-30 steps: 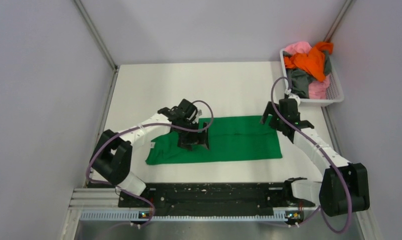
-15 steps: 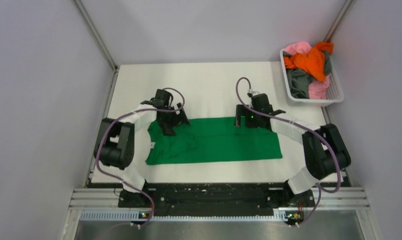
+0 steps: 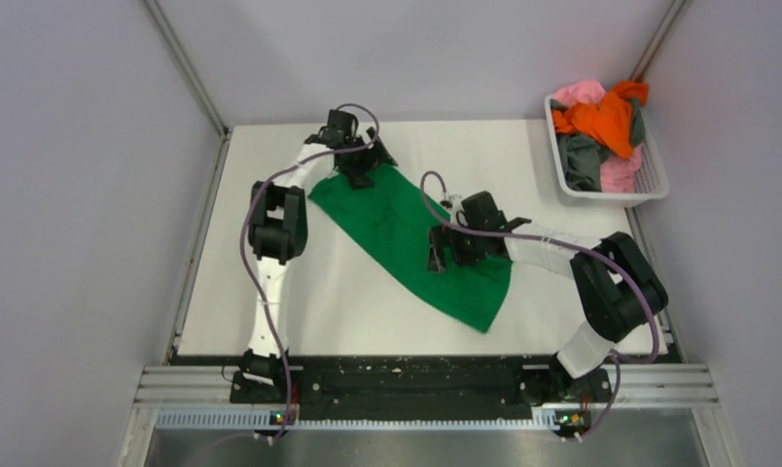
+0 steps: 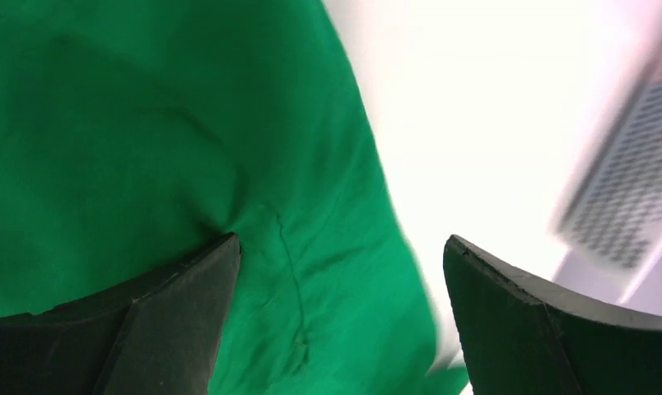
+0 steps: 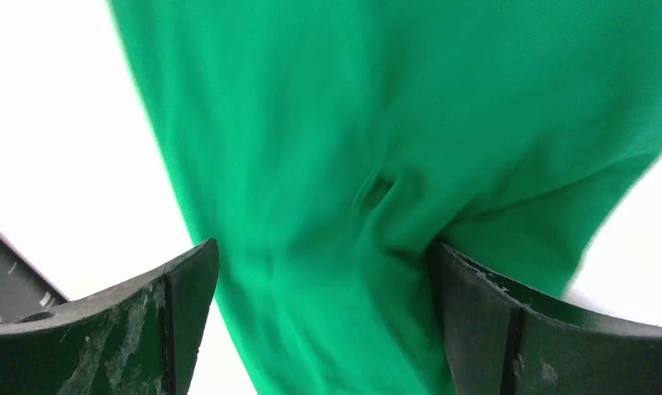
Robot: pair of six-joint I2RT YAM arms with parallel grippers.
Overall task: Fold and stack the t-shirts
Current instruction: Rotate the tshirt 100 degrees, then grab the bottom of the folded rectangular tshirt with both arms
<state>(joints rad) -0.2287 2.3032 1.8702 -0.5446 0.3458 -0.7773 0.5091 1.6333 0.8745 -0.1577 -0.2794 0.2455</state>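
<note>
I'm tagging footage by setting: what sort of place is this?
Probably a robotics lab test cell, not a home: white table walled by blank grey panels, metal rail at its near edge, green t-shirt laid out.

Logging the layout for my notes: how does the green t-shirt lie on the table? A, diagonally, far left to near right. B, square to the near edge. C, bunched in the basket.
A: the top view shows the green t-shirt running slantwise from the left gripper, far left, to a corner at near right.
</note>
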